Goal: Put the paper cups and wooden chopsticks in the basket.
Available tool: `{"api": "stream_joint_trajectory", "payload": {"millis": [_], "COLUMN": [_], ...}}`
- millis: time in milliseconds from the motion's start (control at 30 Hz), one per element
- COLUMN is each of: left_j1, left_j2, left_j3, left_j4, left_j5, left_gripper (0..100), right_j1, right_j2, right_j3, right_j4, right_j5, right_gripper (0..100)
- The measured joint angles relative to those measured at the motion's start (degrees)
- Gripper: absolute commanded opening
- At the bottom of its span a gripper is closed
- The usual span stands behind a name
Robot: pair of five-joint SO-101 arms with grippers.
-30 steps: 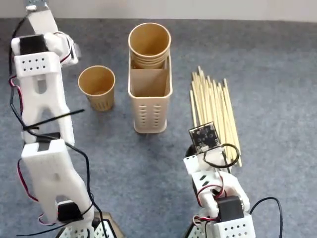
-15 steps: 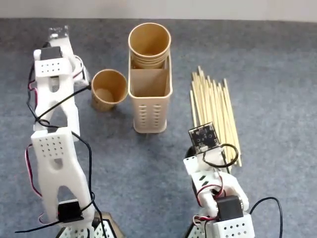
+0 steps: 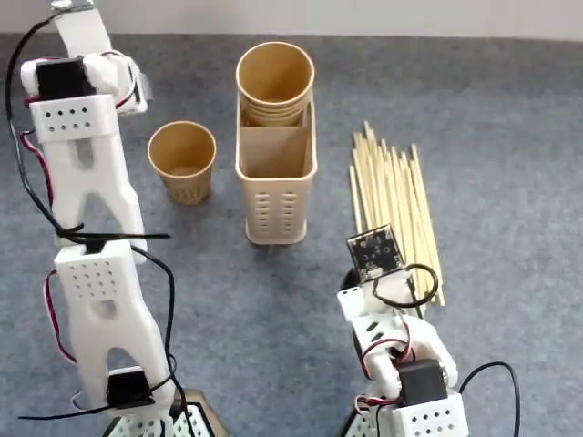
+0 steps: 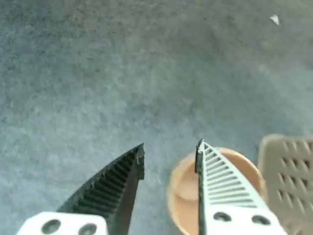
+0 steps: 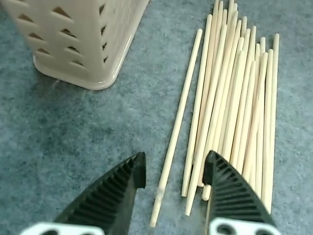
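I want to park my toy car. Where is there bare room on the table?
Bare carpet lies in front of the basket, between left arm and right arm, and right of the chopsticks. It is crowded between the loose cup and the basket.

Soft, even light on the carpet (image 3: 510,137), faint shadows hugging basket (image 3: 276,196) and paper cup (image 3: 182,162) — left wrist view dimmer

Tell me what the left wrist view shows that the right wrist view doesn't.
Left wrist view: a single paper cup standing on the carpet, partly behind the open left gripper. Right wrist view: the pile of wooden chopsticks, one lying slightly apart, ahead of the open right gripper. Both: the perforated beige basket and the grey carpet.
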Motion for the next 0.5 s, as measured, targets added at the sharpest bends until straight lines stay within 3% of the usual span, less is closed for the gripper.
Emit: {"api": "stream_joint_trajectory", "payload": {"millis": [367,433,500], "left_j1": [0.4,0.4,0.4], "left_j2": [0.1,0.1,0.1], "left_j3": [24.8,29.1,30.9], "left_j4": [-0.6,-2.5,-3.7], "left_j5": [0.0,0.0,0.0], "left_gripper": [18,13,2], "right_j1": [0.0,0.0,0.0], "right_j2": [0.0,0.0,0.0], "right_j3": [0.0,0.0,0.0], "right_j4": [0.0,0.0,0.0], "right_j5": [0.0,0.0,0.0], "right_gripper": [19.9,19.9,19.9]}}
